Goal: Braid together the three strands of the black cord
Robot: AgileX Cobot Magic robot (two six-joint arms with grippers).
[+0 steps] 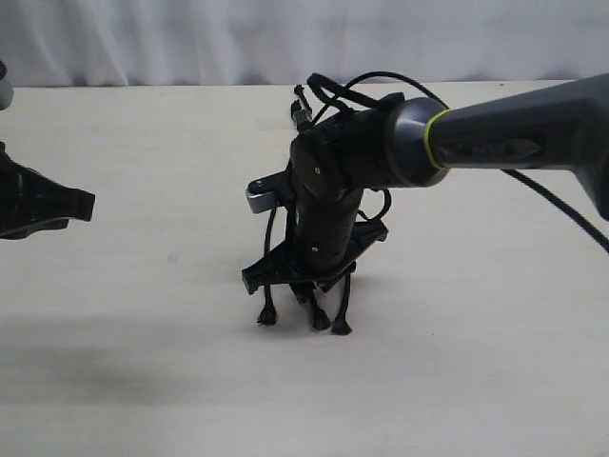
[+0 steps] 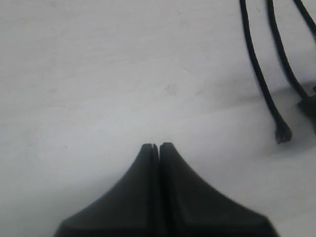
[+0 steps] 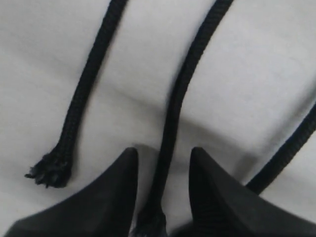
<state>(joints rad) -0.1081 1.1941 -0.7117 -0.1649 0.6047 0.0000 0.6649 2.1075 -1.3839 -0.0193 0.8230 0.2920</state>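
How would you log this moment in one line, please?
left pincer: shut, touching nothing | right pincer: open, straddling middle strand | outer strands: lying apart on table

strands (image 3: 79, 94): three, thin and black, all lying on the tabletop (image 1: 143, 371); the right wrist view shows all three.
frayed ends (image 1: 265, 317): three in the exterior view, side by side at 6 o'clock of the right pincer (image 3: 163, 151).
pincers: two, the right pincer and the left pincer (image 2: 158, 146), which is at 9 o'clock on the tabletop.
pincer fingers (image 3: 103, 197): two on each, four in all.
arms: two, the left arm (image 1: 33, 202) and the right arm (image 1: 519, 133).
glossy cables (image 1: 557, 202): at least one along the right arm; the loops at its wrist cannot be counted.
tabletop: one.
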